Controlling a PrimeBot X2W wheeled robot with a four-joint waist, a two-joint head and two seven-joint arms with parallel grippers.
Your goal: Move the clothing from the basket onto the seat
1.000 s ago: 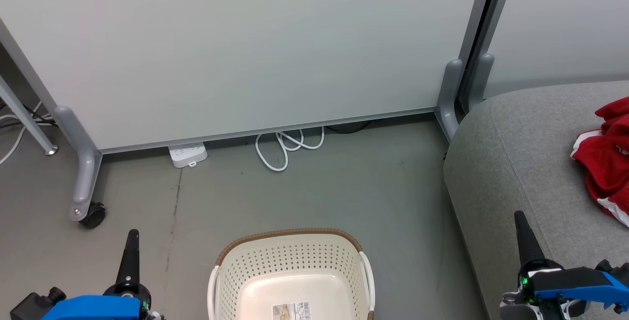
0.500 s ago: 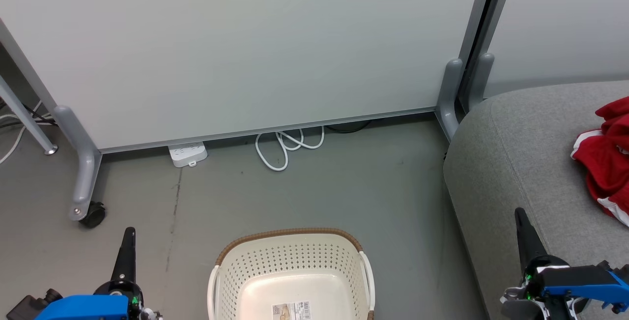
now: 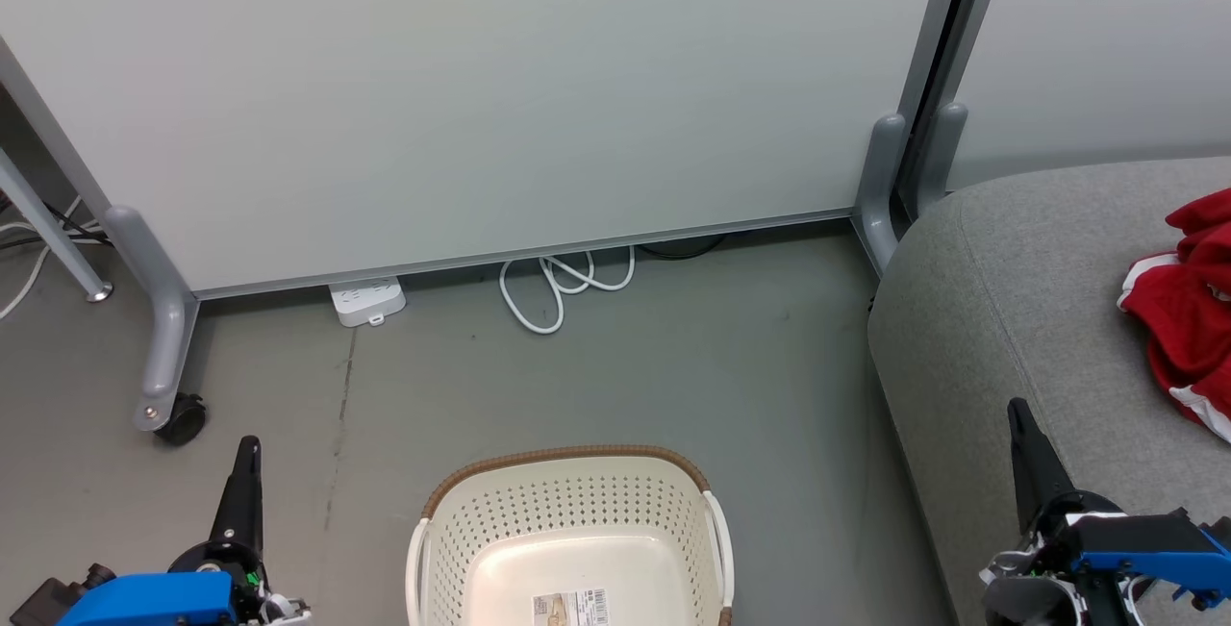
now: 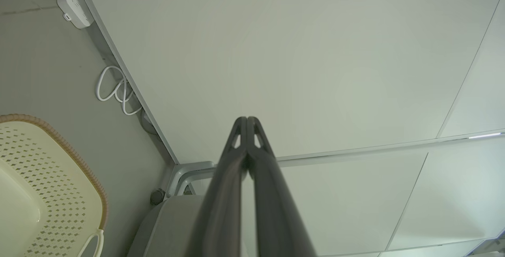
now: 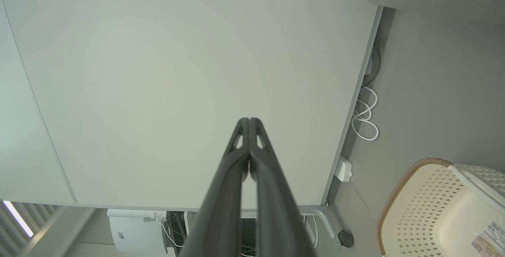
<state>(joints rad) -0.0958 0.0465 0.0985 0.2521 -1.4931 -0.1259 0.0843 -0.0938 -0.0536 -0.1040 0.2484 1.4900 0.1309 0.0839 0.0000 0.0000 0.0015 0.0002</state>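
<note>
The cream-white basket [image 3: 567, 520] with a brown rim stands on the floor at the bottom middle, with only a paper label on its bottom; it also shows as the basket [image 4: 47, 178] and the basket [image 5: 426, 205] in the wrist views. Red clothing [image 3: 1188, 304] with white trim lies on the grey seat [image 3: 1019, 299] at the right edge. My left gripper [image 3: 248, 448] stands shut at the lower left, left of the basket. My right gripper [image 3: 1016, 412] is shut over the seat's front corner. In both wrist views the fingertips [image 4: 247, 119] [image 5: 249, 120] meet with nothing between them.
A pale partition panel [image 3: 481, 97] on grey feet with a caster [image 3: 181, 419] stands behind the basket. A white power strip [image 3: 366, 302] and a looped white cable [image 3: 563, 285] lie at its base. Grey floor [image 3: 625, 376] separates basket, partition and seat.
Both arms have drawn slightly up and outward in the head view, with their fingertips a little higher in the picture. The basket, clothing and seat have not moved.
</note>
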